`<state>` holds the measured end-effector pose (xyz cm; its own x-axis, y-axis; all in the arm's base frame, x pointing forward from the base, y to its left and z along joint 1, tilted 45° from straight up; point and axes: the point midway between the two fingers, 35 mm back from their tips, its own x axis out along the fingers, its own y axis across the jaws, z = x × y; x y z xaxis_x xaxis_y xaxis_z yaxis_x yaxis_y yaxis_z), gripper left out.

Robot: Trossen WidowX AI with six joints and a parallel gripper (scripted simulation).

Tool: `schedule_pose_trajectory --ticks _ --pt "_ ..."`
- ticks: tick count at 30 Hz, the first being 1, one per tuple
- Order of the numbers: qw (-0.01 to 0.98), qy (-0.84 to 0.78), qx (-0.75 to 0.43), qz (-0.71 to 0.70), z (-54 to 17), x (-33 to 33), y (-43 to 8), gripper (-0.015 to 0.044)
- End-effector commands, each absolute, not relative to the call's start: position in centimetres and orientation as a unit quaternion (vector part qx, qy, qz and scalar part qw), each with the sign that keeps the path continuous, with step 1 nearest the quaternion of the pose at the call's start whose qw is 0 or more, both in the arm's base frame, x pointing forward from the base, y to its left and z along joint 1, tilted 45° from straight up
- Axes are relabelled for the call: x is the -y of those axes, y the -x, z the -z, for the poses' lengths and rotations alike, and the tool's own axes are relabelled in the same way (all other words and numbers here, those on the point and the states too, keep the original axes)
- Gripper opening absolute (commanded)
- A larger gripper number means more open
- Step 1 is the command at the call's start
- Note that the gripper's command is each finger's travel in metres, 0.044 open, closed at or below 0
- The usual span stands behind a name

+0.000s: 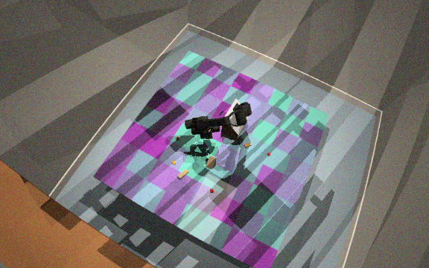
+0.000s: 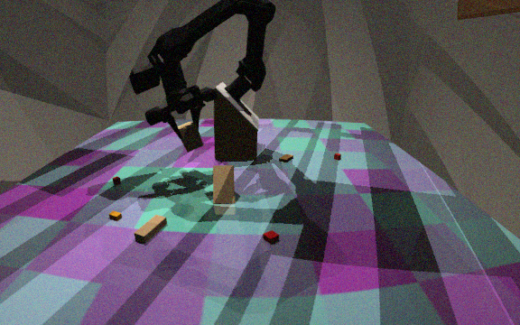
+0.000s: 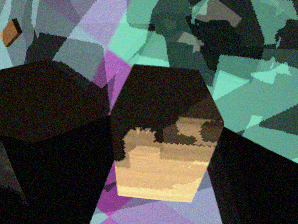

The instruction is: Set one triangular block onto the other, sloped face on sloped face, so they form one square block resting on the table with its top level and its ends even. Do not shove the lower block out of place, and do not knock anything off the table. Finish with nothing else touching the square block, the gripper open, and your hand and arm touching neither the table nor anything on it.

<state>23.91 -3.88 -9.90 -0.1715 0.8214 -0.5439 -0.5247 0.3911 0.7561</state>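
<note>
Triangular block point(image 2: 190, 136) point(image 3: 165, 135) pinched in jaws point(image 2: 190, 131) above checkered table point(image 1: 155, 195) point(image 2: 152, 289); grey faceted walls point(image 2: 350, 59) behind.

Looks like a robot test area, prob. a lab-type rm; exact kind unclear. Black jointed arm point(image 1: 220, 121) point(image 2: 215, 24) w/ a wedge-shaped stand point(image 2: 235, 131) beside it, over a checkered tabletop point(image 1: 151, 193) point(image 2: 61, 293), small blocks spread btwn its edges. Faceted grey surfaces past the far edge; orange surface point(image 1: 13, 208) off one corner. No home, kitchen or shop fittings vis.
</note>
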Motion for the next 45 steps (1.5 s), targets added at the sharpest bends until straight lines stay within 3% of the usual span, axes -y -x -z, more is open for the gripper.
schedule_pose_trajectory --ticks 1,15,23,45 --pt "0.624 -0.149 -0.587 -0.494 9.7 3.9 -24.0 0.0000" --pt "0.609 -0.202 -0.688 -0.338 9.3 3.9 -24.5 0.0000" --pt "0.609 -0.204 -0.691 -0.330 9.2 3.9 -24.8 0.0000" --pt "0.617 -0.202 -0.688 -0.324 5.9 4.0 -33.5 0.0000"
